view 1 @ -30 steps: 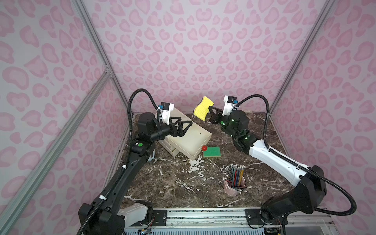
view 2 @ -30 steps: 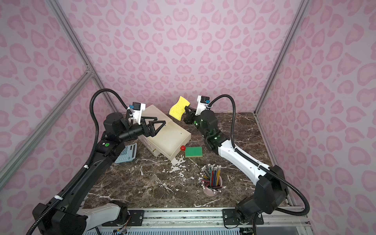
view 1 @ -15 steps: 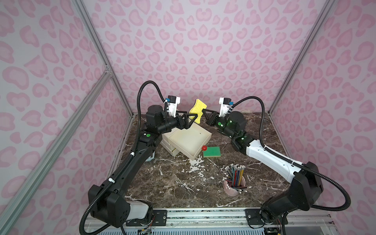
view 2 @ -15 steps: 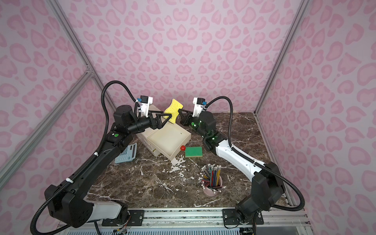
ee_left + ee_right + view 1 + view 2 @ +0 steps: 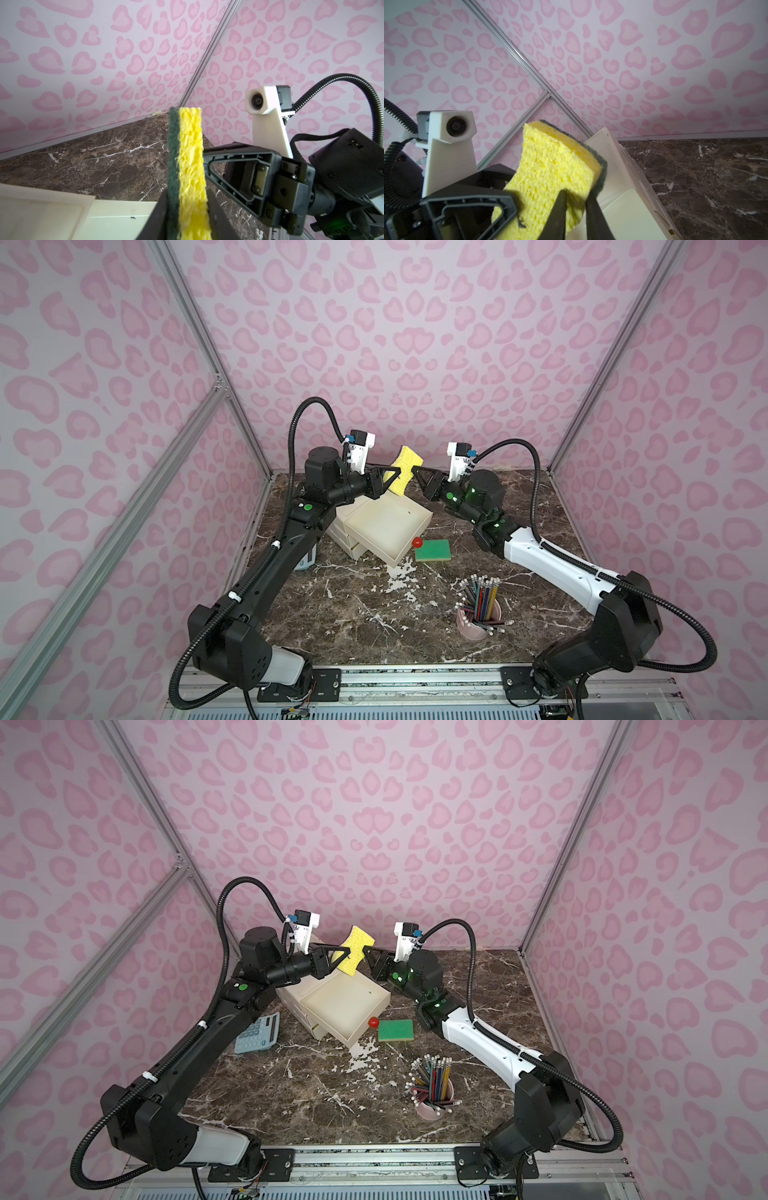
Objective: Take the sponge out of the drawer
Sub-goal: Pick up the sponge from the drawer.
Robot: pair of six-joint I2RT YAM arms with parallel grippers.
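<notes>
Left gripper (image 5: 187, 209) pinches the yellow sponge (image 5: 405, 457) between its fingers, holding it upright in the air above the open cream drawer (image 5: 386, 526), clear of it. Right gripper (image 5: 576, 197) straddles the opposite edge with fingers close together; whether it grips cannot be told.

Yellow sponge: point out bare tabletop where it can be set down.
Free: front centre of the marble table, between the left arm and the pencil cup. Crowded: beside the open drawer, where the red ball and green sponge lie.
</notes>
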